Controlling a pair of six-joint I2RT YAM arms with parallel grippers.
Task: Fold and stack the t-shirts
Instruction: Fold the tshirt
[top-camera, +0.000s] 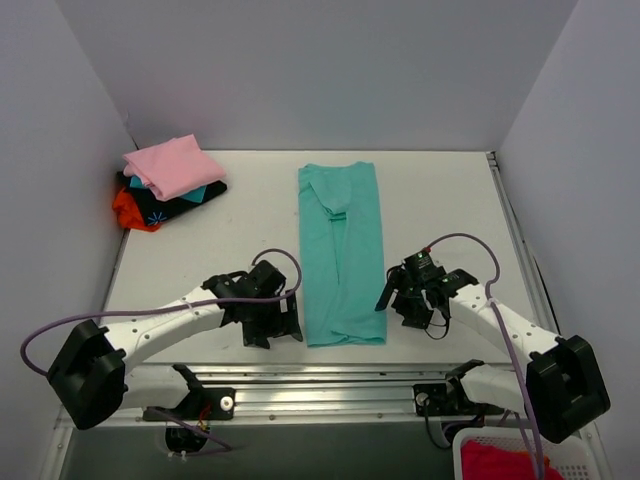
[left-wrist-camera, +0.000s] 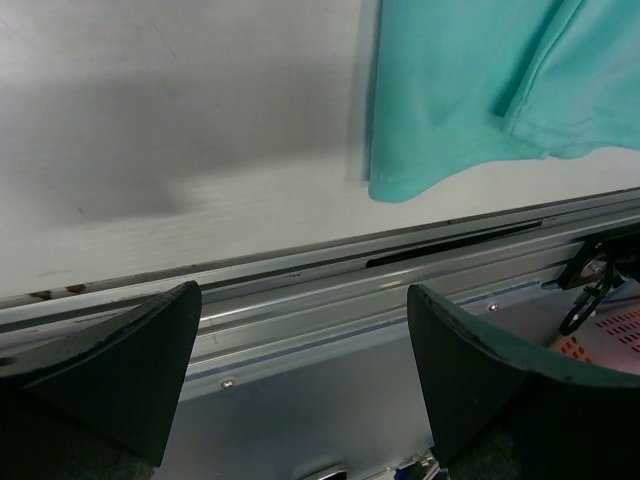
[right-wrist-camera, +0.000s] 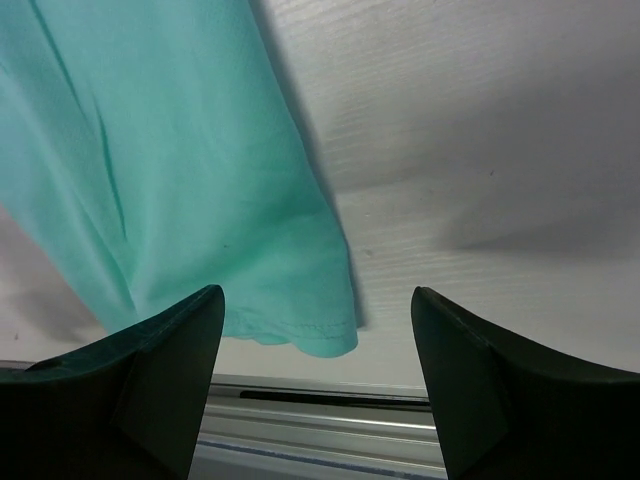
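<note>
Left arm (top-camera: 160, 325) and right arm (top-camera: 505, 325) low at near edge of white table (top-camera: 240, 215), teal t-shirt (top-camera: 345, 255) between them.
Shirt lies mid-table, a long folded strip running near to far. Far-left corner: stack, pink t-shirt (top-camera: 172, 165) on top, black t-shirt (top-camera: 185, 202) with blue print and orange-red t-shirt (top-camera: 128, 208) under. Left gripper (left-wrist-camera: 305, 292) just beside strip's near-left corner, right gripper (right-wrist-camera: 318, 292) beside near-right; both jaws spread wide, empty.

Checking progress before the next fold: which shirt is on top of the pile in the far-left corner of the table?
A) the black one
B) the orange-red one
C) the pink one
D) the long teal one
C: the pink shirt lies uppermost, over the black printed shirt and the orange-red shirt. The long teal shirt lies apart from them in the middle.
</note>
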